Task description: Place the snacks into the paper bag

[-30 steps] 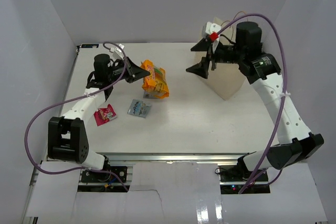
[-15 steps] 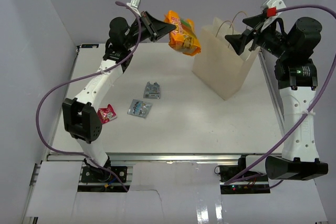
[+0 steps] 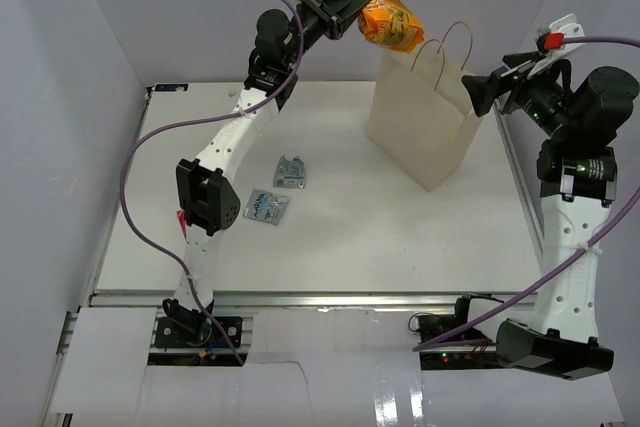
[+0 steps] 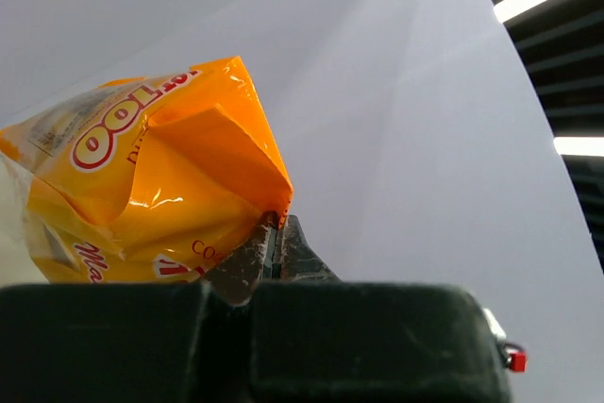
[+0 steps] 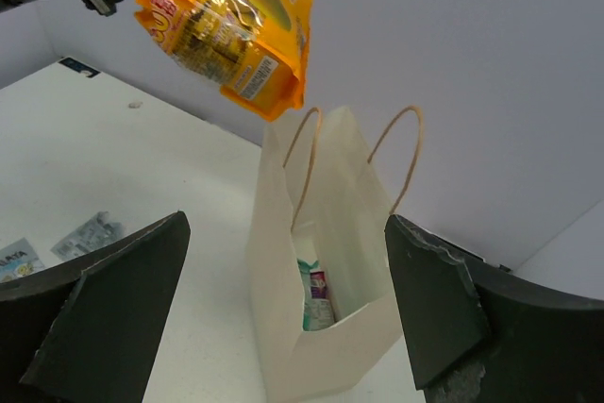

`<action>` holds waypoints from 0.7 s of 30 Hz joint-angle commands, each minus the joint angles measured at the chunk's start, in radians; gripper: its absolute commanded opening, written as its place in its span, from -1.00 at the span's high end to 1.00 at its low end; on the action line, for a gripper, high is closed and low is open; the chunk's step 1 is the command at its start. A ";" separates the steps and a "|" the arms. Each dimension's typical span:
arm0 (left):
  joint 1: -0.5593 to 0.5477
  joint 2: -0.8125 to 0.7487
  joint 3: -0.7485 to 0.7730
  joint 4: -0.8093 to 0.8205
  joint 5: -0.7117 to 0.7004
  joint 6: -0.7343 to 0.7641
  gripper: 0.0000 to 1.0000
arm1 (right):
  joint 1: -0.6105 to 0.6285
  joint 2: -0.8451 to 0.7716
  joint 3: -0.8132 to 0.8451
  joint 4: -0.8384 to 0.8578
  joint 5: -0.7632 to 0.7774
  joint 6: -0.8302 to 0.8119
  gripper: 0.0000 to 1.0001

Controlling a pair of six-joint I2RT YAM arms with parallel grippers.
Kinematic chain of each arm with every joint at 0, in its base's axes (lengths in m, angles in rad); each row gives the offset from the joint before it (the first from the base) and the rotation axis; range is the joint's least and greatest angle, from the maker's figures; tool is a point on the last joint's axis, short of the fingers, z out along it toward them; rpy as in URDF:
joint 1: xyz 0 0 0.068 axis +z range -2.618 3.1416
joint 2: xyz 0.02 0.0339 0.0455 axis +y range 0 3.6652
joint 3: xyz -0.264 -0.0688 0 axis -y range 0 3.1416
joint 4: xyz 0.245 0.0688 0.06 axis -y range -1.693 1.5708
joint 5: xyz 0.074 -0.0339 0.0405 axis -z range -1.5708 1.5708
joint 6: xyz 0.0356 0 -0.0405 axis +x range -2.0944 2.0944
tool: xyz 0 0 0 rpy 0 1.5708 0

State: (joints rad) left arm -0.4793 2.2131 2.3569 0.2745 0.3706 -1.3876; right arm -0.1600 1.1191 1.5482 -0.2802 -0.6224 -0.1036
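Holding orange packet (image 3: pixel 388 22) high, left pincer (image 3: pixel 348 9) clamped on its edge, just left of paper bag (image 3: pixel 420 132) mouth; bag upright, far right on surface (image 3: pixel 350 237); right pincer (image 3: pixel 495 82) apart beside it; centre over opening before releasing, clear of handles.

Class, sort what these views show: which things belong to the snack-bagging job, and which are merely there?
Job: orange packet, pinched in the shut left gripper; paper bag; two silver-blue packets on the table; packets inside the bag; open right gripper.
Merely there: purple cables; dark tag at table's far corner.
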 commanded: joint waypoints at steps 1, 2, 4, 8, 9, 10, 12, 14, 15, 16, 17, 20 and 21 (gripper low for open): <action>-0.024 -0.043 0.076 0.117 -0.133 -0.091 1.00 | -0.012 -0.019 -0.065 0.044 0.137 0.007 -0.80; -0.027 -0.040 0.077 0.130 -0.142 -0.100 1.00 | -0.010 -0.018 -0.086 0.055 0.160 0.005 -0.80; -0.031 -0.032 0.085 0.134 -0.159 -0.103 1.00 | -0.010 0.007 -0.143 0.088 0.153 -0.024 -0.80; -0.036 -0.026 0.091 0.137 -0.180 -0.113 1.00 | -0.001 0.079 -0.188 0.151 -0.097 -0.111 -0.86; -0.036 -0.027 0.091 0.137 -0.182 -0.113 1.00 | 0.007 0.128 -0.172 0.138 -0.121 -0.145 -0.88; -0.036 -0.029 0.091 0.138 -0.182 -0.111 1.00 | 0.025 0.152 -0.149 0.086 -0.122 -0.178 -0.90; -0.036 -0.032 0.093 0.137 -0.188 -0.108 1.00 | 0.028 0.212 -0.097 0.065 -0.116 -0.231 -0.91; -0.036 -0.038 0.093 0.138 -0.188 -0.103 1.00 | 0.028 0.241 -0.074 0.043 -0.088 -0.275 -0.90; -0.036 -0.038 0.093 0.137 -0.190 -0.103 1.00 | 0.028 0.272 -0.047 0.030 -0.089 -0.295 -0.90; -0.036 -0.038 0.091 0.138 -0.190 -0.105 1.00 | 0.030 0.286 -0.034 0.001 -0.103 -0.315 -0.90; -0.036 -0.036 0.093 0.137 -0.190 -0.105 1.00 | 0.031 0.300 -0.021 -0.016 -0.117 -0.335 -0.90; -0.036 -0.032 0.093 0.138 -0.188 -0.113 1.00 | 0.074 0.366 0.044 -0.091 -0.111 -0.451 -0.92; -0.038 -0.032 0.093 0.140 -0.185 -0.113 1.00 | 0.085 0.376 0.055 -0.106 -0.085 -0.475 -0.93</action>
State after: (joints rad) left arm -0.5125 2.2528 2.3844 0.2951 0.2165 -1.4731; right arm -0.1139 1.4818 1.5227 -0.3279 -0.7025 -0.4416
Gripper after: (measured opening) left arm 0.008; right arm 0.963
